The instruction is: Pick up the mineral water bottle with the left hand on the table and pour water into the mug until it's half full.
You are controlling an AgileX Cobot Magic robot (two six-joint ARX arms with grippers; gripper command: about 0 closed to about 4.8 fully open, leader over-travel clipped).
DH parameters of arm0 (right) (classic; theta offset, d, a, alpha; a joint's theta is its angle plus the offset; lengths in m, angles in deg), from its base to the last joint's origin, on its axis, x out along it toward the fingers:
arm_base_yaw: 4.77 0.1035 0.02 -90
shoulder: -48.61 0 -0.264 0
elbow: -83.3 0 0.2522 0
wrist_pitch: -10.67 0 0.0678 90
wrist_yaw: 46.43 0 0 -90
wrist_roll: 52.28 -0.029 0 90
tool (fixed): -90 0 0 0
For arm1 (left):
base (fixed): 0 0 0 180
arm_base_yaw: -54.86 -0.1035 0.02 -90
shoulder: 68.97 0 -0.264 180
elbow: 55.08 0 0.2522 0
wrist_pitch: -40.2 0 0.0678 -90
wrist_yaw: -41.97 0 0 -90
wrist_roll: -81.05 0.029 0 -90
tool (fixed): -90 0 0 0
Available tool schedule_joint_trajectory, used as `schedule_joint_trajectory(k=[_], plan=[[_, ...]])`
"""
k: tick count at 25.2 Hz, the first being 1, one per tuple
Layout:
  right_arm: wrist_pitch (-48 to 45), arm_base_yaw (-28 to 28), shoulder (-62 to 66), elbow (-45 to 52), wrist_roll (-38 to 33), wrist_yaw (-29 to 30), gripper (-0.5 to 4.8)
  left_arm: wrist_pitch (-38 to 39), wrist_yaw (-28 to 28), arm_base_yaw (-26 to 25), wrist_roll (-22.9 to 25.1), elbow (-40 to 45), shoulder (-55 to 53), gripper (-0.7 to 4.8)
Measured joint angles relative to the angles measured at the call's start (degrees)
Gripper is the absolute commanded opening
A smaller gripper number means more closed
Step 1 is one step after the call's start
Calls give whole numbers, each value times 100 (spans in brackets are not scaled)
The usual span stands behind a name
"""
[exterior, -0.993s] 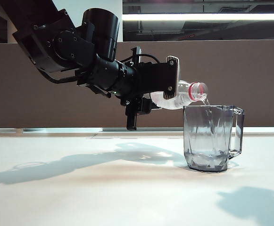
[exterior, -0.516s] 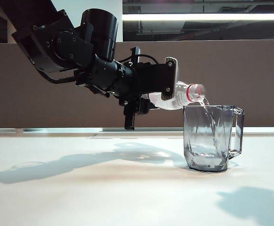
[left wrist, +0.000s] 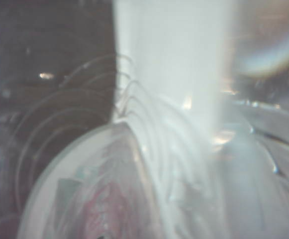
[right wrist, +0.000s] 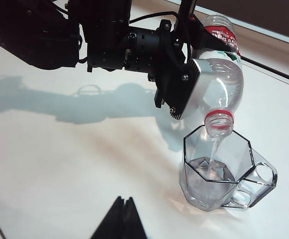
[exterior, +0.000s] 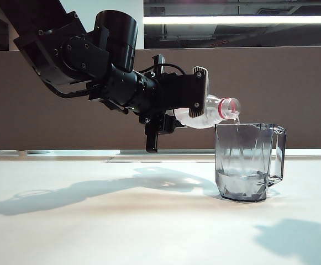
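- The tall clear plastic mineral water bottle [exterior: 204, 113] with the red neck ring is being held tipped, mouth over the rim, so a thin stream is falling inside the clear grey-tinted faceted mug [exterior: 250, 161].
- The mug is being kept at 3 o'clock on the wide white bench [exterior: 121, 221]; judged roughly a quarter full.
- The left claw [right wrist: 191, 89] is being kept clamped around the bottle's body.
- The right claw [right wrist: 118, 219] is being held near the 6 o'clock edge, fingertips together, nothing gripped.
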Motion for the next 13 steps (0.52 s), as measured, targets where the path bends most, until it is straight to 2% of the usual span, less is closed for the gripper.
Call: schedule_joint_trajectory(k=[13], plan=[[7, 0, -55, 0, -2, 2, -8, -2, 0, 11, 116, 0, 0, 187]])
